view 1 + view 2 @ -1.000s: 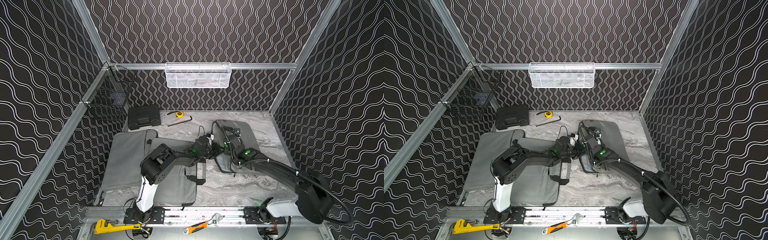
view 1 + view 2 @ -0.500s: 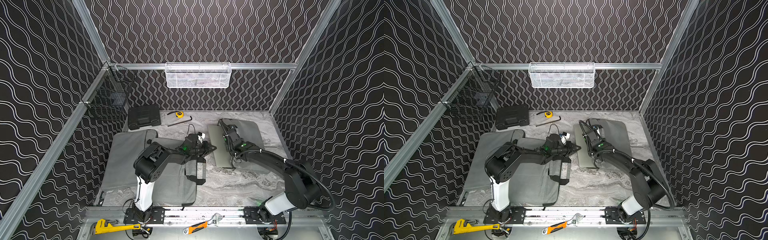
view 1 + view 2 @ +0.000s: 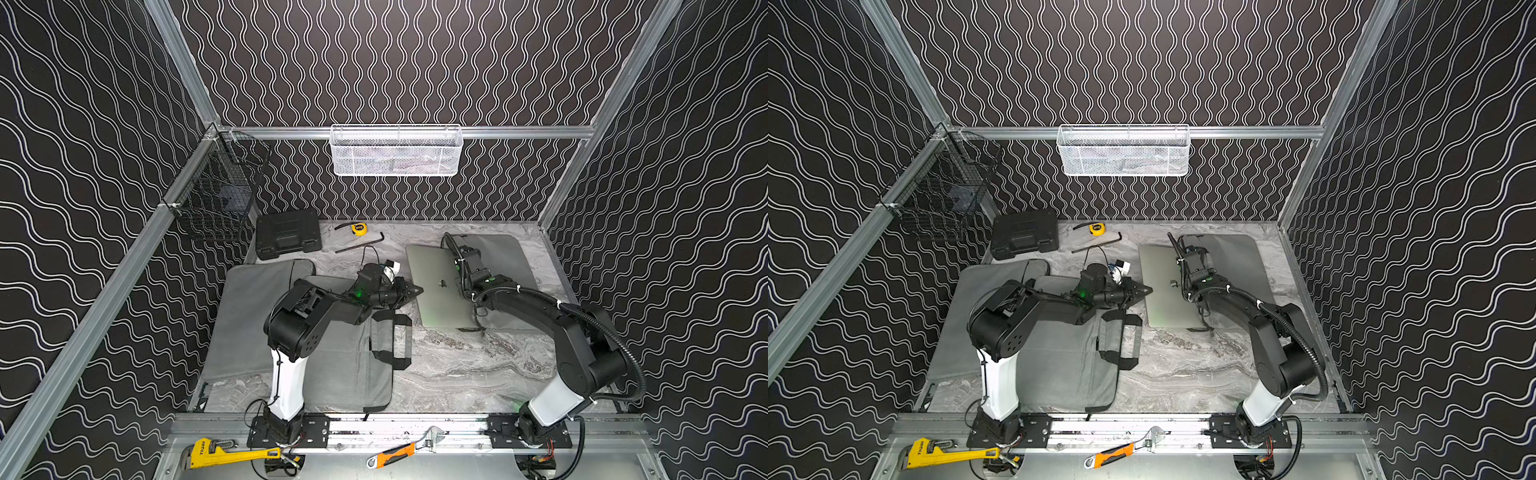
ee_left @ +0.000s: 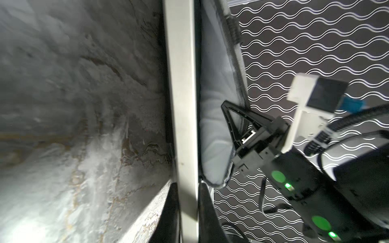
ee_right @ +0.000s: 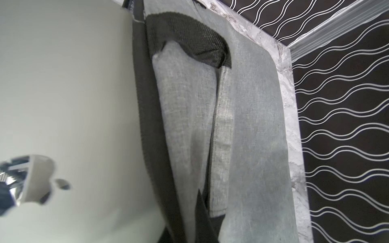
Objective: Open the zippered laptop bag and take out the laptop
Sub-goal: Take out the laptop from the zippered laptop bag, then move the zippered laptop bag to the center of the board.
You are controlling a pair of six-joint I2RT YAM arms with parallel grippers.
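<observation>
The silver laptop [image 3: 432,266] [image 3: 1160,266] is held tilted, its left edge raised, at the right rear of the table, mostly out of the grey zippered laptop bag [image 3: 507,257] [image 3: 1237,257], whose mouth faces left. My left gripper [image 3: 417,289] [image 3: 1148,288] is shut on the laptop's left edge. In the left wrist view that edge [image 4: 183,84] runs between the jaws of the left gripper [image 4: 188,210]. My right gripper [image 3: 457,255] [image 3: 1185,259] reaches over the laptop lid [image 5: 73,84]. In the right wrist view the right gripper [image 5: 191,221] is shut on the bag's upper flap [image 5: 252,147].
Two more grey bags [image 3: 249,316] [image 3: 345,365] lie under the left arm, one with black handles [image 3: 390,340]. At the back are a black tool case [image 3: 286,235], a tape measure [image 3: 358,228] and a hex key [image 3: 361,245]. Wrenches [image 3: 224,453] [image 3: 399,451] lie by the front rail.
A second ago the laptop stood tilted in the bag's mouth; it is now still tilted but mostly outside. The right arm has stretched toward the back. Both grippers stayed shut.
</observation>
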